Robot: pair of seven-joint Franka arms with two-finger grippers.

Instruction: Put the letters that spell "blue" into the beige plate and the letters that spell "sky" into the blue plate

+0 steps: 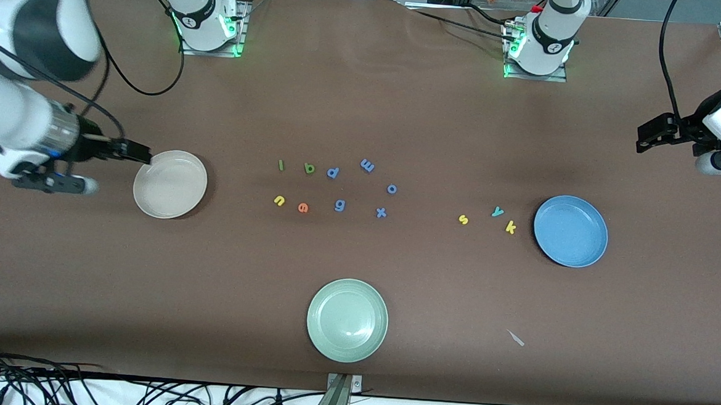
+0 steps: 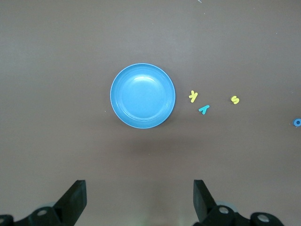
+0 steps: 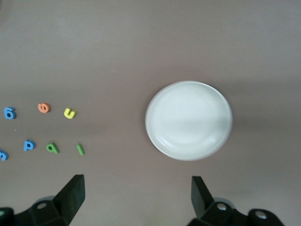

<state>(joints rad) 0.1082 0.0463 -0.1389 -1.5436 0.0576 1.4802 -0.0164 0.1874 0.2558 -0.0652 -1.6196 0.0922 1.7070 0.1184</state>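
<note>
The beige plate (image 1: 170, 184) (image 3: 188, 120) lies empty toward the right arm's end of the table. My right gripper (image 1: 136, 152) (image 3: 138, 195) hangs open and empty over its edge. Green "l" (image 1: 281, 165), green "b" (image 1: 309, 168), yellow "u" (image 1: 279, 201) and orange "e" (image 1: 303, 207) lie mid-table. The empty blue plate (image 1: 570, 231) (image 2: 142, 95) has yellow "s" (image 1: 463, 219), teal "y" (image 1: 497, 211) and yellow "k" (image 1: 510, 227) beside it. My left gripper (image 1: 648, 137) (image 2: 139, 197) hovers open and empty over bare table at the left arm's end.
Blue letters "p" (image 1: 333, 172), "m" (image 1: 367, 164), "o" (image 1: 391, 189), "g" (image 1: 340, 205) and "x" (image 1: 381, 213) lie mixed in beside the "blue" letters. A pale green plate (image 1: 347, 320) sits nearer the front camera. A small pale scrap (image 1: 516, 338) lies beside it.
</note>
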